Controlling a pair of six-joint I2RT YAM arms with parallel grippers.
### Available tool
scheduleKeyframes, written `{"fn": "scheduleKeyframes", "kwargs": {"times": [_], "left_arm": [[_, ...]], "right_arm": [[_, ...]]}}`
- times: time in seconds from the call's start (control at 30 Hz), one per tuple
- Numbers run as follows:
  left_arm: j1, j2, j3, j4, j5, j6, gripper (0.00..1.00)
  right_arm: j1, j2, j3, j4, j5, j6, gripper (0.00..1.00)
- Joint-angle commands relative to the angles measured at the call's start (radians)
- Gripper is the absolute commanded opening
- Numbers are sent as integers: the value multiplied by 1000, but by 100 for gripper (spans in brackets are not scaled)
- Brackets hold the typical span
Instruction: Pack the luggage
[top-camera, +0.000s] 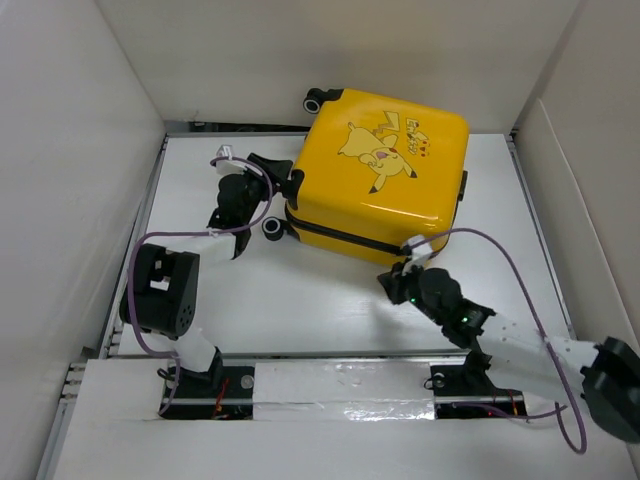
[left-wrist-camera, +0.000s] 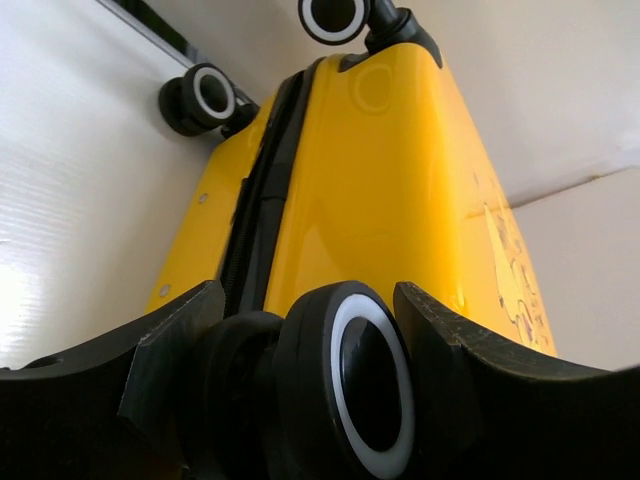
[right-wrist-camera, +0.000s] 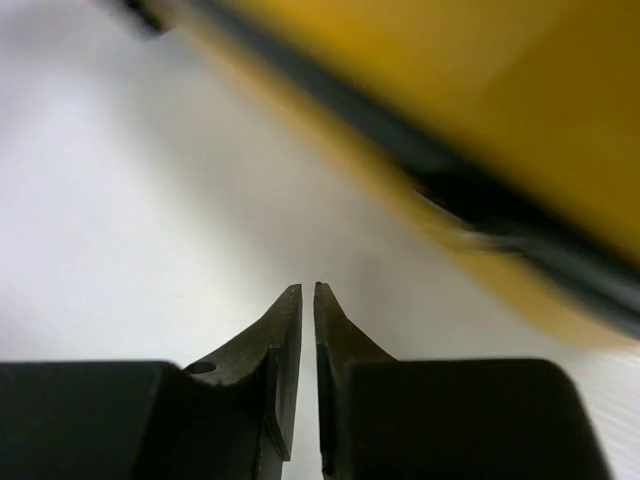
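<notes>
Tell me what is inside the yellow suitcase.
The luggage lies shut, Pikachu face up, its black zipper band closed along the side. Its shell hides whatever is inside.

White table; closed yellow luggage lying flat on it, Pikachu face up.

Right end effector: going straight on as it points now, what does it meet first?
Probably the luggage, on its near side by the zipper band; blur leaves depth unclear.
</notes>
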Motion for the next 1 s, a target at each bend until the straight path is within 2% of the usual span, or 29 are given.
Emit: {"fn": "scheduleKeyframes", "kwargs": {"times": [0.0, 0.07, 0.17, 0.33, 0.37, 0.43, 0.53, 0.57, 0.63, 0.67, 0.73, 0.8, 0.87, 0.97], "left_arm": [[-66, -8, 0, 166, 134, -22, 0], [-79, -16, -5, 172, 148, -19, 0], [-112, -48, -36, 189, 151, -18, 0], [-226, -91, -69, 206, 156, -6, 0], [-226, -108, -76, 195, 148, -5, 0], [-226, -164, -118, 203, 124, -4, 0], [-192, -218, -151, 156, 116, 13, 0], [-183, -232, -164, 174, 121, 10, 0], [-169, -234, -188, 188, 128, -5, 0], [-169, -231, -189, 188, 128, -4, 0], [-169, -220, -186, 191, 130, -2, 0], [-169, -211, -181, 195, 130, -5, 0], [-158, -208, -178, 194, 125, -1, 0], [-149, -204, -171, 191, 118, 4, 0]], "right_arm": [[157, 136, 128, 91, 89, 17, 0], [197, 217, 198, 81, 165, 13, 0], [197, 300, 231, 205, 136, -45, 0], [208, 510, 408, 231, 13, -107, 0], [220, 548, 434, 212, 54, -109, 0], [229, 528, 414, 205, 59, -95, 0], [240, 355, 299, 140, 96, -52, 0], [240, 299, 269, 62, 139, -22, 0], [240, 128, 157, 12, 186, 18, 10], [240, 74, 118, -30, 268, 61, 20], [229, -97, 37, -121, 350, 135, 23], [190, -218, 14, -286, 439, 241, 20], [145, -377, 1, -465, 482, 328, 8], [26, -547, -20, -546, 422, 329, 7]]}}
